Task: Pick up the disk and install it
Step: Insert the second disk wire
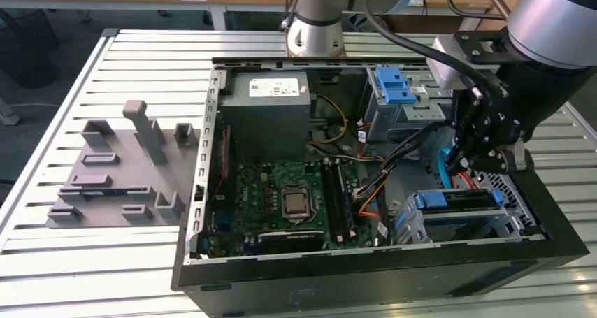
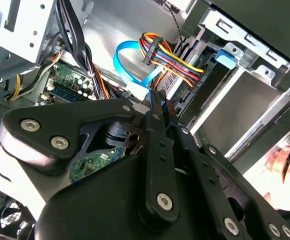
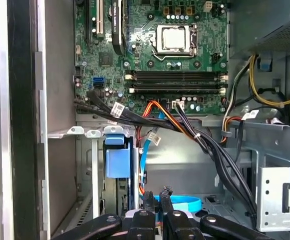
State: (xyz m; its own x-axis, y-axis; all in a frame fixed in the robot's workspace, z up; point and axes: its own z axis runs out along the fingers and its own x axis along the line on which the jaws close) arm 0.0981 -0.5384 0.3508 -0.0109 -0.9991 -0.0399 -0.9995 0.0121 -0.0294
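The disk (image 1: 454,200) sits in the lower drive cage at the front right corner of the open computer case (image 1: 373,269). Its blue rails show along its edges. In the first wrist view its blue rail tab (image 3: 118,161) stands in the cage slot. My gripper (image 1: 477,165) hangs inside the case just above and behind that cage. In both wrist views its black fingers (image 3: 165,199) are nearly closed, apparently on a blue data cable. A bundle of coloured power wires (image 2: 170,56) lies just beyond the fingertips (image 2: 156,100).
The motherboard (image 3: 159,55) fills the case floor, and the grey power supply (image 1: 268,115) sits at the back. A second cage with a blue latch (image 1: 396,87) stands behind my gripper. Grey fixtures (image 1: 117,171) rest on the slatted table. A person's hand (image 2: 288,161) shows outside the case.
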